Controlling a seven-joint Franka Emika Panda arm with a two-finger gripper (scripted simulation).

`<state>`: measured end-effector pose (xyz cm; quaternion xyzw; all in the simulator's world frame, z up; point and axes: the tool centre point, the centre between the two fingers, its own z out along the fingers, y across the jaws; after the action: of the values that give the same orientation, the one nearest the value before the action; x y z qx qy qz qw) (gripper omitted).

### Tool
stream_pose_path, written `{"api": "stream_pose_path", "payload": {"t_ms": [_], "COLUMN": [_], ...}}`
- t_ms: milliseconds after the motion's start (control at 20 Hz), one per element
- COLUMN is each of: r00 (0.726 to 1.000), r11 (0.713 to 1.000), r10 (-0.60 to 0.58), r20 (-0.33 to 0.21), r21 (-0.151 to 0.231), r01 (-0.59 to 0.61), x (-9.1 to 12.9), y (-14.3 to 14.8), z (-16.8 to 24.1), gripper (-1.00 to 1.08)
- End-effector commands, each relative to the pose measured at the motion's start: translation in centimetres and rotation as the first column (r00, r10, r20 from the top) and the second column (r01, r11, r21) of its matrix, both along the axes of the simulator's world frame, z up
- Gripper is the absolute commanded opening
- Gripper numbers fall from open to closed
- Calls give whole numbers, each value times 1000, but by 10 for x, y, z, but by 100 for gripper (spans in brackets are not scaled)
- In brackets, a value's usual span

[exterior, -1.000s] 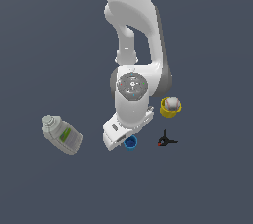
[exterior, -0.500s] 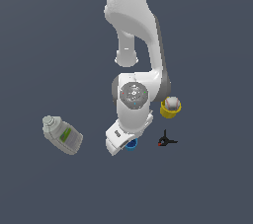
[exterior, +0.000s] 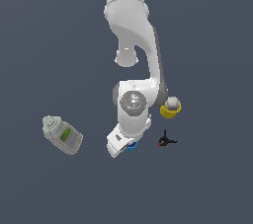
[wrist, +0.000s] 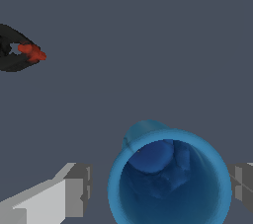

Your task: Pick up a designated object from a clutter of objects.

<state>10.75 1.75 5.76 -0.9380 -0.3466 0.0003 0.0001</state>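
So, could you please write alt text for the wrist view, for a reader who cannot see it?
A bright blue cup, seen from above with its opening toward the camera, sits between the two grey fingers of the open gripper, which do not touch it. A small black clamp with orange-red tips lies apart on the dark grey floor.

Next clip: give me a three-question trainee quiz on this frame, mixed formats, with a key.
1. True or false: in the wrist view, the blue cup sits between the fingers of the gripper, which are apart from its wall.
2. Multiple choice: what rests in the yellow cup? A) a screwdriver B) a white ball C) nothing
3. Fill in: in the exterior view, the bottle with the green label lies toward that view's ____ of the arm.

Key: 1 true; 2 B; 3 left.
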Motion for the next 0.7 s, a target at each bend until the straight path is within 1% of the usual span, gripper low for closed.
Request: {"api": "stream_pose_path", "payload": {"t_ms": [0,250,300,650], "r00": [1000,1000,1000,1000], "r11": [1000,1000,1000,1000], "r10": [1,1,1,1], "r20": [0,0,0,0], "r21": [0,0,0,0], "r01": [-1,-1,-1,-1], "x": [0,1,1,1], "y": [0,0,0,0], "z": [-11,-17,-17,-17], "gripper": [100,100,-100,-100]}}
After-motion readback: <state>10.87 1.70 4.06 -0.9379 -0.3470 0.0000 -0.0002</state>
